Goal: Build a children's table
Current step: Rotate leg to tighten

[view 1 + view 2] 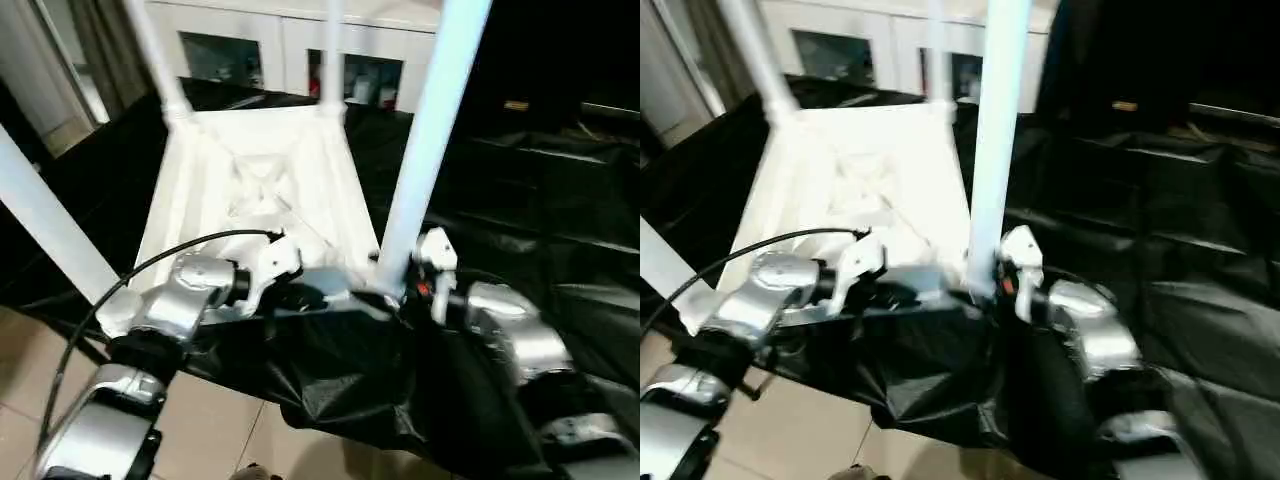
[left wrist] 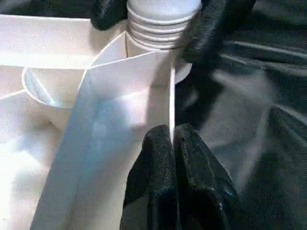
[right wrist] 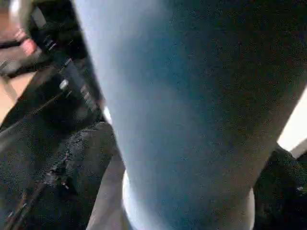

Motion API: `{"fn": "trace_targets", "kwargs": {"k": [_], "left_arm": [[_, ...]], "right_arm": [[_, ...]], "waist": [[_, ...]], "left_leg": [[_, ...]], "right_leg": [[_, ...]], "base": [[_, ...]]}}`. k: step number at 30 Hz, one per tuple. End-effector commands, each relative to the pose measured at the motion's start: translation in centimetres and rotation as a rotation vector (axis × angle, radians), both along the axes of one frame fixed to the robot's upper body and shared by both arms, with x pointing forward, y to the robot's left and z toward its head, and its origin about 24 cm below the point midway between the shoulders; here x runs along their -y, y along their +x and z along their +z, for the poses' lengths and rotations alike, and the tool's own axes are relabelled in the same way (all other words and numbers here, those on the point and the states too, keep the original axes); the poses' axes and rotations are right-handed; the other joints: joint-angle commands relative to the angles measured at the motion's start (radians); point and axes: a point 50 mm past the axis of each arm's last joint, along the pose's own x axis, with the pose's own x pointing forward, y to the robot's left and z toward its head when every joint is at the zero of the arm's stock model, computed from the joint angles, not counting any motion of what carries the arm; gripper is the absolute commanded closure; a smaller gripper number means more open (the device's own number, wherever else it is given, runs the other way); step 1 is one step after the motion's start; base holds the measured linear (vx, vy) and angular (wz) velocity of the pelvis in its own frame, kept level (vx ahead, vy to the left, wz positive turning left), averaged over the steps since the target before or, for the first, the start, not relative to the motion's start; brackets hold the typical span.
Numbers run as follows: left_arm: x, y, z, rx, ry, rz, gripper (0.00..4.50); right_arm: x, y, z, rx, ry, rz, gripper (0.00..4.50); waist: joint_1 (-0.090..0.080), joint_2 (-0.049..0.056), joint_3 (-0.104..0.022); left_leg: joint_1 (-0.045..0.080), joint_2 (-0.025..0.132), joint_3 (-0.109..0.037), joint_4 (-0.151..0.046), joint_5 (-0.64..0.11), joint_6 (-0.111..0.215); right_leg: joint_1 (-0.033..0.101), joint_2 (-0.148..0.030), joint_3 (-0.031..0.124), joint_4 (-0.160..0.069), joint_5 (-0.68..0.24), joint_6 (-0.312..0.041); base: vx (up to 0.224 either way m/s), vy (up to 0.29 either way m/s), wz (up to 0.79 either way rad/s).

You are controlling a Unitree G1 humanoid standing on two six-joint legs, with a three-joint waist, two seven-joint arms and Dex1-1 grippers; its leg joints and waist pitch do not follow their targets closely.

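Note:
The children's table (image 1: 260, 190) lies upside down on black cloth, its rimmed underside facing up and its white legs pointing upward. My left gripper (image 2: 172, 139) is shut on the thin rim (image 2: 171, 91) of the near edge, close to the near right corner. The near right leg (image 1: 425, 140) stands in that corner socket, its threaded end (image 2: 158, 26) showing just above it. My right gripper (image 1: 405, 285) sits at the base of this leg, which rises close in front of the right wrist camera (image 3: 192, 96). The near left leg (image 1: 45, 220) slants up at the left.
Crumpled black cloth (image 1: 520, 200) covers the work surface and hangs over its near edge above a tiled floor (image 1: 220, 420). A white cabinet with glass doors (image 1: 290, 40) stands behind. A black cable (image 1: 130, 275) arcs over my left forearm.

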Motion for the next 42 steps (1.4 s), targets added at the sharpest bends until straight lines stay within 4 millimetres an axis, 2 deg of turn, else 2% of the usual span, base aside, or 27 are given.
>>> {"fn": "trace_targets", "kwargs": {"k": [1,3,5,6,7,13,18,19,21,22,24,25,26,27,28,29,30,31,32,33,35,36,37,38,40,41,42], "left_arm": [[0.4,-0.1,0.1,-0.008,-0.035,-0.026,4.50],[0.1,-0.2,0.2,-0.018,-0.038,-0.037,4.50],[0.0,-0.4,0.3,-0.046,-0.043,-0.065,4.50],[0.0,-0.5,0.3,-0.052,-0.044,-0.072,4.50],[0.0,-0.5,0.3,-0.052,-0.044,-0.073,4.50],[0.0,-0.7,0.2,-0.064,-0.044,-0.086,4.50],[-0.1,-0.7,0.1,-0.059,-0.044,-0.063,4.50],[-0.1,-0.1,-0.1,-0.026,-0.034,0.016,4.50],[0.0,0.2,-0.1,-0.009,-0.029,0.056,4.50],[0.0,0.6,-0.2,0.001,-0.026,0.095,4.50],[0.0,0.6,-0.2,0.001,-0.026,0.095,4.50],[0.1,0.9,-0.2,0.010,-0.026,0.138,4.50],[0.3,1.6,-0.2,0.024,-0.031,0.226,4.50],[0.4,1.7,-0.2,0.028,-0.032,0.247,4.50],[0.5,2.1,-0.3,0.036,-0.034,0.302,4.50],[1.0,2.8,-0.3,0.052,-0.034,0.401,4.50],[1.3,3.2,-0.4,0.061,-0.032,0.464,4.50],[1.4,3.3,-0.4,0.063,-0.031,0.477,4.50],[1.6,3.4,-0.5,0.067,-0.028,0.504,4.50],[1.8,3.4,-0.6,0.069,-0.027,0.509,4.50],[1.9,3.4,-0.6,0.070,-0.026,0.508,4.50],[2.0,3.2,-0.6,0.070,-0.026,0.484,4.50],[2.0,3.2,-0.6,0.070,-0.026,0.484,4.50],[2.1,3.2,-0.6,0.070,-0.027,0.473,4.50],[2.2,2.7,-0.6,0.067,-0.032,0.388,4.50],[2.1,2.2,-0.6,0.053,-0.041,0.309,4.50],[2.1,2.2,-0.6,0.053,-0.041,0.309,4.50]], "right_arm": [[-0.4,-0.4,-0.1,-0.016,-0.013,0.049,0.60],[-0.2,-0.4,0.1,-0.018,-0.007,0.052,0.92],[-0.2,-0.3,0.4,-0.010,0.009,0.049,0.92],[-0.2,-0.2,0.4,-0.009,0.013,0.051,0.97],[-0.3,-0.2,0.5,-0.010,0.020,0.050,1.26],[-0.4,-0.6,0.4,-0.029,0.033,0.081,1.71],[-0.4,-1.1,-0.4,-0.069,0.032,0.089,1.76],[-0.5,-0.9,-1.2,-0.077,0.043,0.006,1.76],[-0.6,-0.7,-1.5,-0.080,0.046,-0.038,1.77],[-0.7,-0.5,-1.9,-0.078,0.040,-0.087,1.77],[-0.7,-0.5,-1.9,-0.078,0.040,-0.087,1.77],[-0.8,-0.2,-2.2,-0.078,0.035,-0.145,1.77],[-1.2,0.3,-2.9,-0.091,0.036,-0.269,1.77],[-1.3,0.5,-3.1,-0.095,0.036,-0.299,1.77],[-1.6,0.7,-3.6,-0.108,0.034,-0.376,1.78],[-2.4,1.4,-4.3,-0.133,0.034,-0.541,1.78],[-3.4,1.7,-4.6,-0.149,0.034,-0.635,1.78],[-3.6,1.8,-4.6,-0.152,0.033,-0.655,1.78],[-4.7,2.0,-4.6,-0.155,0.036,-0.667,1.78],[-5.6,2.0,-4.4,-0.150,0.039,-0.649,1.78],[-6.2,2.0,-4.3,-0.144,0.040,-0.632,1.78],[-6.8,2.0,-4.0,-0.111,0.044,-0.584,1.78],[-6.8,2.0,-4.0,-0.111,0.044,-0.584,1.22],[-6.9,2.0,-3.9,-0.101,0.046,-0.573,1.22],[-7.0,1.9,-3.1,-0.045,0.066,-0.496,1.02],[-6.4,1.8,-2.5,-0.008,0.080,-0.427,1.02],[-6.4,1.8,-2.5,-0.008,0.080,-0.427,0.76]], "waist": [[0.004,-0.003,-0.071],[0.004,-0.003,-0.068],[0.004,-0.001,-0.070],[0.005,-0.002,-0.070],[0.005,-0.002,-0.071],[0.010,-0.005,-0.076],[0.021,-0.003,-0.077],[0.022,0.002,-0.078],[0.020,-0.001,-0.074],[0.020,0.005,-0.074],[0.018,0.001,-0.069],[0.019,0.003,-0.070],[0.015,0.009,-0.067],[0.010,0.005,-0.064],[0.009,0.007,-0.066],[0.008,0.013,-0.065],[-0.006,0.016,-0.057],[-0.009,0.012,-0.056],[-0.008,0.013,-0.057],[-0.006,0.016,-0.058],[-0.005,0.016,-0.062],[-0.004,0.022,-0.064],[-0.005,0.021,-0.065],[-0.006,0.019,-0.068],[-0.005,0.018,-0.067],[-0.003,0.014,-0.068],[-0.002,0.016,-0.070]], "left_leg": [[0.007,0.093,-0.043,-0.059,-0.024,0.141],[0.007,0.092,-0.043,-0.061,-0.044,0.132],[0.007,0.092,-0.043,-0.060,-0.037,0.124],[0.007,0.092,-0.043,-0.060,-0.029,0.125],[0.007,0.092,-0.043,-0.059,-0.028,0.126],[0.006,0.091,-0.043,-0.055,-0.006,0.140],[0.008,0.092,-0.042,-0.054,-0.009,0.133],[0.008,0.092,-0.043,-0.053,-0.008,0.130],[0.006,0.091,-0.043,-0.056,-0.038,0.108],[0.006,0.090,-0.044,-0.056,-0.046,0.099],[0.010,0.088,-0.043,-0.060,-0.086,0.076],[0.010,0.087,-0.042,-0.059,-0.089,0.074],[0.011,0.088,-0.043,-0.062,-0.099,0.064],[0.013,0.084,-0.047,-0.066,-0.131,0.045],[0.014,0.082,-0.046,-0.065,-0.128,0.038],[0.019,0.084,-0.048,-0.068,-0.132,0.021],[0.018,0.083,-0.052,-0.076,-0.169,-0.003],[0.023,0.081,-0.053,-0.078,-0.191,-0.010],[0.030,0.076,-0.051,-0.075,-0.209,-0.004],[0.031,0.076,-0.050,-0.076,-0.199,0.009],[0.022,0.080,-0.050,-0.078,-0.161,0.024],[0.020,0.082,-0.052,-0.078,-0.149,0.030],[0.019,0.083,-0.050,-0.077,-0.146,0.031],[0.018,0.083,-0.050,-0.076,-0.131,0.036],[0.014,0.082,-0.049,-0.074,-0.129,0.049],[0.010,0.080,-0.049,-0.073,-0.120,0.061],[0.010,0.083,-0.047,-0.071,-0.108,0.072]], "right_leg": [[0.059,-0.126,0.073,-0.055,0.032,-0.225],[0.058,-0.125,0.072,-0.059,0.000,-0.225],[0.059,-0.125,0.073,-0.057,0.006,-0.226],[0.059,-0.124,0.073,-0.055,0.020,-0.228],[0.059,-0.124,0.073,-0.054,0.026,-0.230],[0.060,-0.125,0.071,-0.049,0.066,-0.233],[0.058,-0.124,0.072,-0.051,0.032,-0.219],[0.057,-0.124,0.072,-0.050,0.034,-0.220],[0.058,-0.126,0.072,-0.059,-0.012,-0.219],[0.058,-0.128,0.072,-0.060,-0.030,-0.216],[0.058,-0.125,0.073,-0.071,-0.113,-0.199],[0.059,-0.126,0.074,-0.072,-0.125,-0.195],[0.052,-0.125,0.075,-0.078,-0.155,-0.188],[0.057,-0.127,0.073,-0.086,-0.228,-0.173],[0.055,-0.129,0.074,-0.088,-0.248,-0.165],[0.053,-0.131,0.076,-0.093,-0.280,-0.158],[0.050,-0.127,0.073,-0.098,-0.332,-0.152],[0.052,-0.127,0.070,-0.104,-0.371,-0.143],[0.053,-0.132,0.073,-0.112,-0.411,-0.130],[0.052,-0.133,0.076,-0.115,-0.410,-0.126],[0.056,-0.129,0.076,-0.106,-0.352,-0.126],[0.058,-0.129,0.076,-0.101,-0.312,-0.131],[0.057,-0.128,0.076,-0.099,-0.291,-0.136],[0.060,-0.128,0.076,-0.092,-0.237,-0.149],[0.062,-0.131,0.075,-0.090,-0.222,-0.156],[0.065,-0.130,0.073,-0.090,-0.216,-0.153],[0.063,-0.129,0.074,-0.086,-0.196,-0.153]], "base": [[0.000,0.000,0.00],[0.000,0.000,0.00],[0.000,0.000,0.00],[0.000,0.000,0.00],[0.000,0.000,0.00],[0.000,0.000,0.00],[0.000,0.000,0.00],[0.000,0.000,0.00],[0.000,0.000,0.00],[0.000,0.000,0.00],[0.000,0.000,0.00],[0.000,0.000,0.00],[0.000,0.000,0.00],[0.000,0.000,0.00],[0.000,0.000,0.00],[0.000,0.000,0.00],[0.000,0.000,0.00],[0.000,0.000,0.00],[0.000,0.000,0.00],[0.000,0.000,0.00],[0.000,0.000,0.00],[0.000,0.000,0.00],[0.000,0.000,0.00],[0.000,0.000,0.00],[0.000,0.000,0.00],[0.000,0.000,0.00],[0.000,0.000,0.00]]}}
